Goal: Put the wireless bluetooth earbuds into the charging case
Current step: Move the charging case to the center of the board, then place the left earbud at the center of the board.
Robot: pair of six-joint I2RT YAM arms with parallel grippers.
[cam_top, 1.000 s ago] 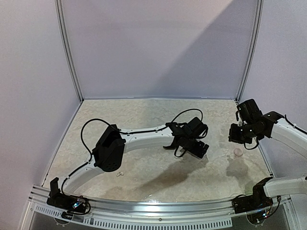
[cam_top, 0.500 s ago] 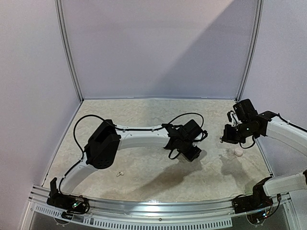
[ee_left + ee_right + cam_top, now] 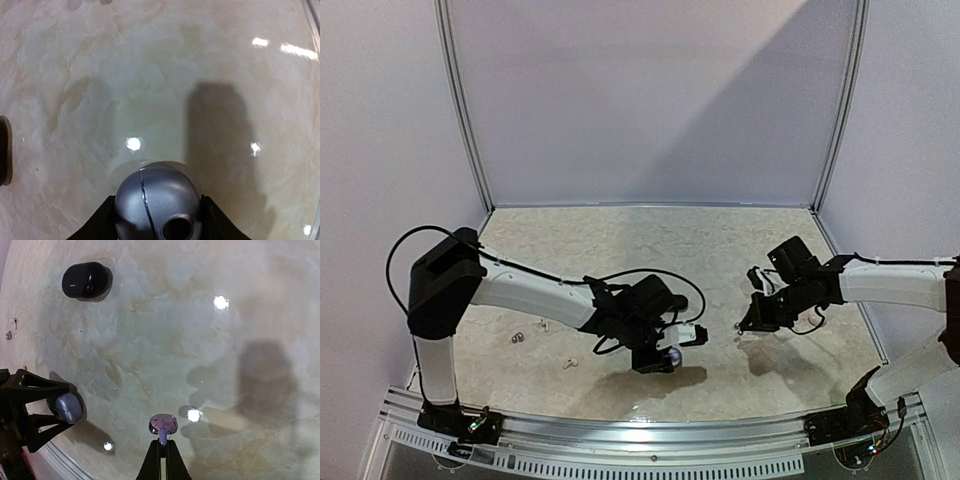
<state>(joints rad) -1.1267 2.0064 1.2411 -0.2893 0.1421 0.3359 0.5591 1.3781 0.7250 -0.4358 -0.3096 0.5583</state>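
Note:
My left gripper is shut on a silvery-grey, egg-shaped charging case with a seam and a round hole, and holds it just above the table near the front middle. The case also shows in the right wrist view. My right gripper is shut on the stem of a purple earbud and holds it above the table, to the right of the case; this gripper also shows in the top view. Three tiny loose earbuds lie at front left.
A black charging case lies on the table beyond the grey one; its edge shows in the left wrist view. The metal front rail runs close below the left gripper. Walls enclose the table on three sides.
My left arm has swung back toward the front middle with the grey case. My right gripper has moved left and lower toward the centre with the earbud. The white case at right is now partly hidden.

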